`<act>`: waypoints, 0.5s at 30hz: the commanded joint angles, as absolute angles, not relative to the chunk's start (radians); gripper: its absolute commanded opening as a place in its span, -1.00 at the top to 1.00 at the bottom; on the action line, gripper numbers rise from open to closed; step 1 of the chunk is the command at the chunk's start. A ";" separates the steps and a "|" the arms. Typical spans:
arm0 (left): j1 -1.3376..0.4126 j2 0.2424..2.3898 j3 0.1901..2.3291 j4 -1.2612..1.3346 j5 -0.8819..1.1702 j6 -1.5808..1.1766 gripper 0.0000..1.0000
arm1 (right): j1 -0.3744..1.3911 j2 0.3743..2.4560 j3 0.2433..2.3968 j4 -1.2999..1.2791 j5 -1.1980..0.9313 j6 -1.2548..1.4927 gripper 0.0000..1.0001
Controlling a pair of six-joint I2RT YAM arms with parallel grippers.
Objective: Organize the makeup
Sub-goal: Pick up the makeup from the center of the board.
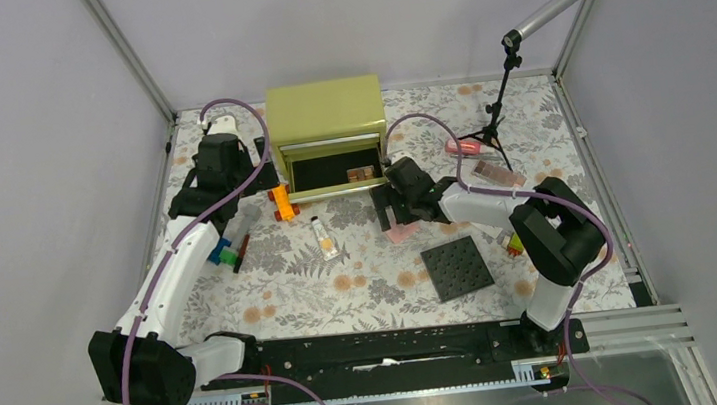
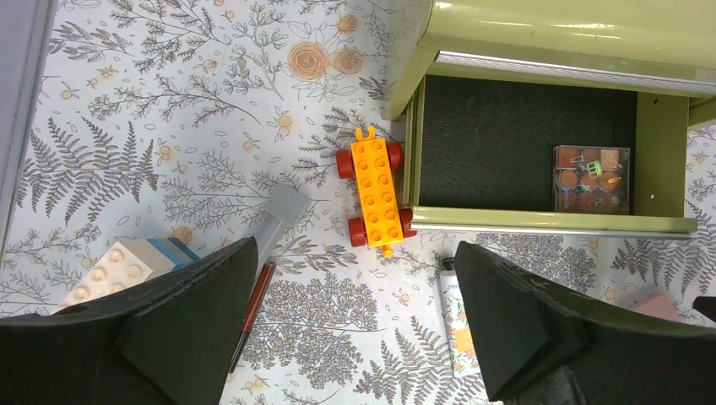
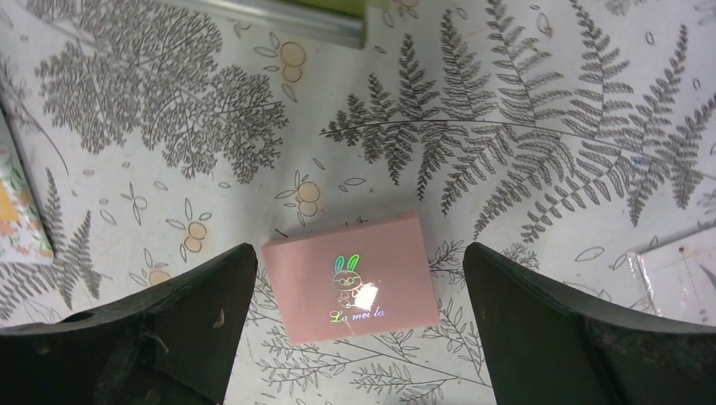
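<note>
A pink square compact (image 3: pixel 350 274) with a rabbit print lies flat on the floral cloth. My right gripper (image 3: pixel 358 257) is open, one finger on each side of the compact, not touching it; both also show in the top view (image 1: pixel 402 230). My left gripper (image 2: pixel 352 278) is open and empty above the cloth. A thin red-brown pencil (image 2: pixel 253 299) lies by its left finger and a cream tube (image 2: pixel 458 325) with a black cap by its right finger. A pink-red tube (image 1: pixel 464 147) lies at the back right. No sponges are in view.
A green box (image 1: pixel 325 110) stands at the back with its drawer (image 2: pixel 523 143) open, a clear box (image 2: pixel 591 179) inside. An orange toy car (image 2: pixel 377 186) sits by the drawer's corner. There are also toy blocks (image 2: pixel 127 266), a dark studded plate (image 1: pixel 457 268) and a tripod (image 1: pixel 493 128).
</note>
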State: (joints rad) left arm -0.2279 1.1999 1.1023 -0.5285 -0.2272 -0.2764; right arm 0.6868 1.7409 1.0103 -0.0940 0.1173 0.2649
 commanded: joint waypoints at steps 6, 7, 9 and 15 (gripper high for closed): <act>-0.221 1.198 1.100 -0.486 -0.205 -0.259 -0.98 | 0.685 1.620 0.987 -0.083 0.272 0.702 -0.99; -0.221 1.199 1.100 -0.485 -0.204 -0.260 -0.98 | 0.685 1.607 0.980 -0.083 0.283 0.746 -0.99; -0.221 1.198 1.100 -0.485 -0.202 -0.260 -0.98 | 0.686 1.590 0.971 -0.102 0.321 0.842 -0.99; -0.221 1.194 1.101 -0.485 -0.201 -0.259 -0.98 | 0.686 1.631 1.066 -0.330 0.413 1.103 -0.99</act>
State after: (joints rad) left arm -0.2276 1.1999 1.1023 -0.5285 -0.2127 -0.2760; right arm 0.6868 1.6135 0.9871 -0.1455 0.3008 0.8528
